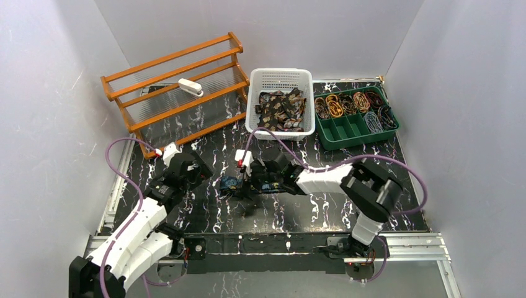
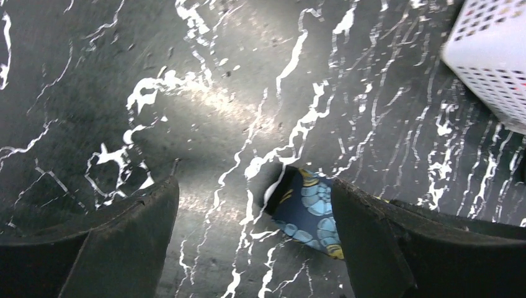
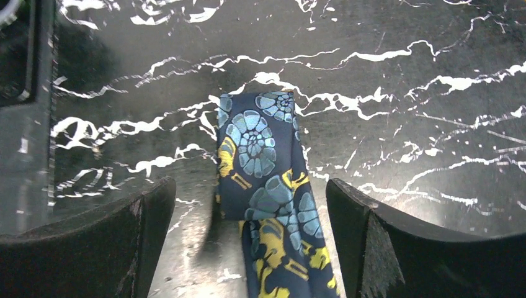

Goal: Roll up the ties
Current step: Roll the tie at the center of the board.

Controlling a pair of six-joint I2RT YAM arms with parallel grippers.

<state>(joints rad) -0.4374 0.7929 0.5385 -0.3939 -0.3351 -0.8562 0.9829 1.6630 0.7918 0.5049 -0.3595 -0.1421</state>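
Hands first: the right hand [image 3: 250, 186] is released, with its fingers spread wide on either side of the dark blue tie [image 3: 260, 180] and neither one touching it as far as I can see. That tie, with teal and gold paisley, lies flat on the black marbled tabletop [image 1: 310, 211] just in front of the arm bases and looks folded over on itself at the far end. The left hand [image 2: 254, 186] is open too, with nothing between its fingers. From its camera a bit of the same tie peeks out beside the right-side finger [image 2: 384, 248], partly hidden by it. Further back there's a white basket [image 1: 280, 77] holding a heap of brown ties [image 1: 282, 107], and right next to it a green tray [image 1: 353, 141] with coiled cords [image 1: 338, 105] in its back compartments. A wooden rack [image 1: 180, 81] stands at the back left.
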